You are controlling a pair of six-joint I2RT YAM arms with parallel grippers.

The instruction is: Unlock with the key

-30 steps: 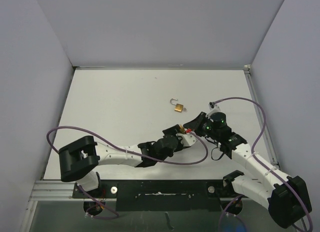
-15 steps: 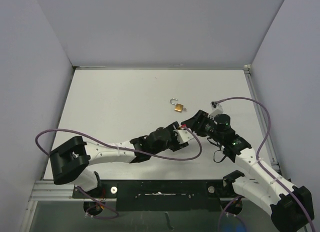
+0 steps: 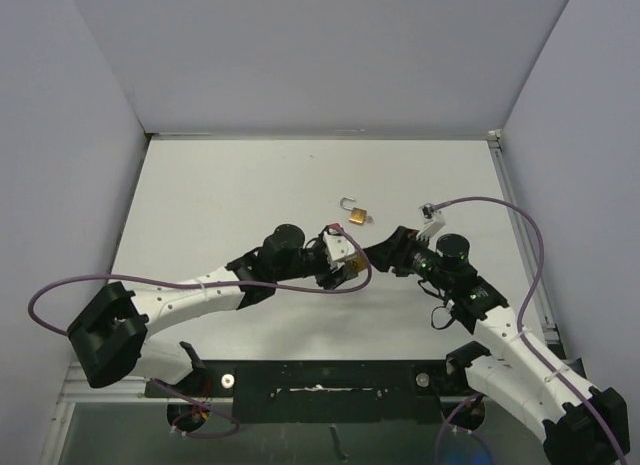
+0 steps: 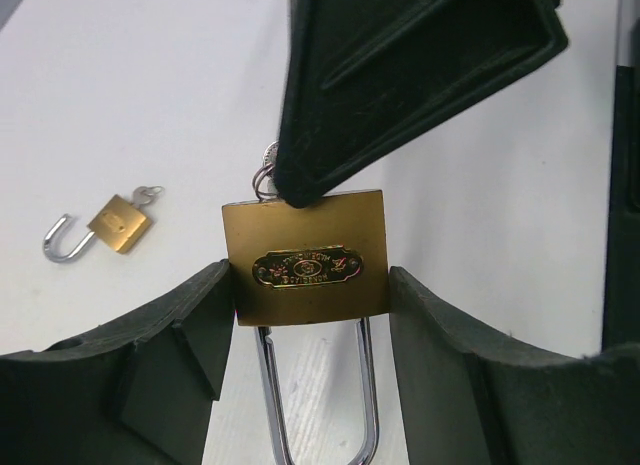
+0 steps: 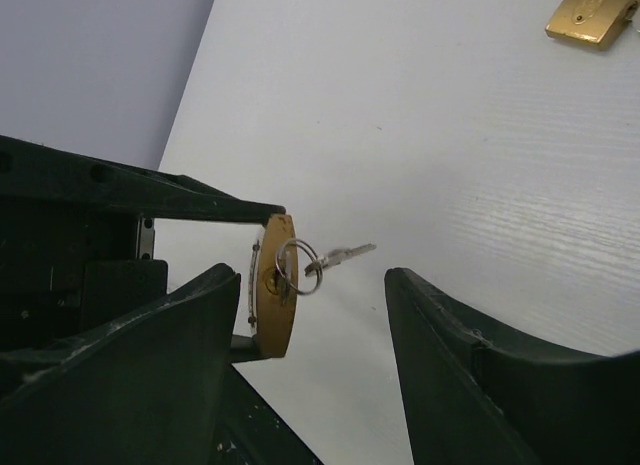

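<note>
A brass padlock (image 4: 305, 257) is held by its two sides in my left gripper (image 4: 310, 275), its steel shackle (image 4: 368, 385) pointing back toward the wrist. The key (image 5: 283, 275) sits in the keyhole on the lock's bottom face (image 5: 272, 315). A ring (image 5: 300, 265) hangs from it with a second small key (image 5: 345, 254). My right gripper (image 5: 310, 280) stands open around the ring, touching nothing. From above, the left gripper (image 3: 340, 257) and the right gripper (image 3: 385, 251) meet tip to tip at mid-table.
Another small brass padlock (image 3: 355, 215) lies on the white table (image 3: 220, 205) behind the grippers, shackle open and a key in it; it shows as the small padlock (image 4: 118, 223) in the left wrist view. Purple cables loop beside both arms. Grey walls close three sides.
My right gripper has opened and let go of the key, which stays in the lock. The left arm has carried the padlock up and to the left, and the right arm followed.
</note>
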